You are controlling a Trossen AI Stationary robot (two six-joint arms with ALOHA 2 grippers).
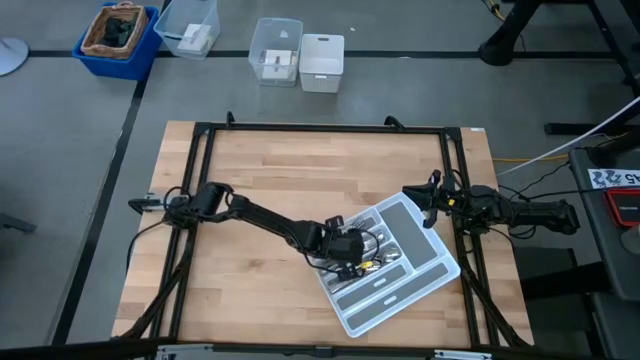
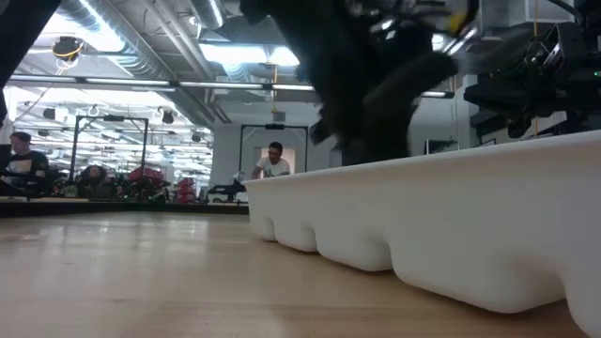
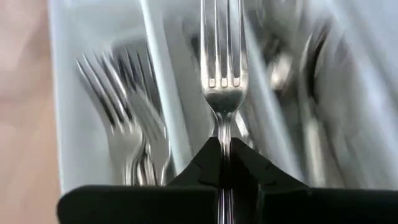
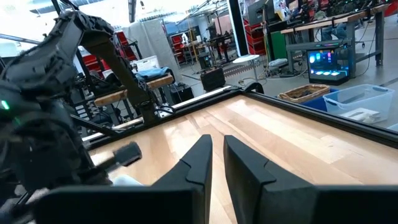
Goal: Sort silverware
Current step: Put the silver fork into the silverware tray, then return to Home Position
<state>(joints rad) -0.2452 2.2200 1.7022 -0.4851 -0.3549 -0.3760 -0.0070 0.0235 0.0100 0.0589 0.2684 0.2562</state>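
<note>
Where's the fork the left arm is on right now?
Left wrist view: the fork is pinched in the left gripper, tines forward, over the white tray, right of the forks lying in a compartment.

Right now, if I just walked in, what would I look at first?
Probably the shiny fork pinched in the left tool, right over the white tray with more forks lying inside. The tray sits crooked near the table's front right corner, and the right tool waits at its far corner.
</note>
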